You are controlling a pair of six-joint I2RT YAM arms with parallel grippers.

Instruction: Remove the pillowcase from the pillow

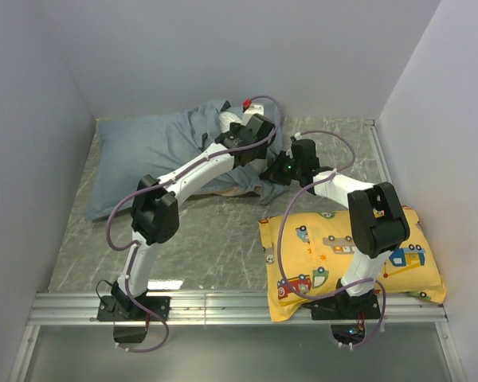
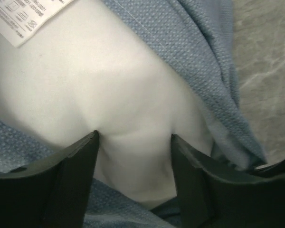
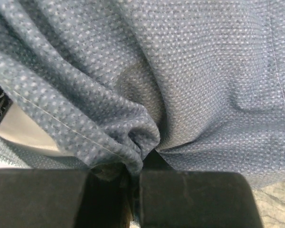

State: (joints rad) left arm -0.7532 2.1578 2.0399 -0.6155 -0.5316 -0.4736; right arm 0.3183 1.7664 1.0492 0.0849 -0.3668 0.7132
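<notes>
Plainly, the left gripper gapes astride the pillow; the right gripper, beside that pillow, clamps the pillowcase.

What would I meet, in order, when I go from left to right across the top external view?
pillowcase → left gripper → right gripper → yellow pillow
</notes>
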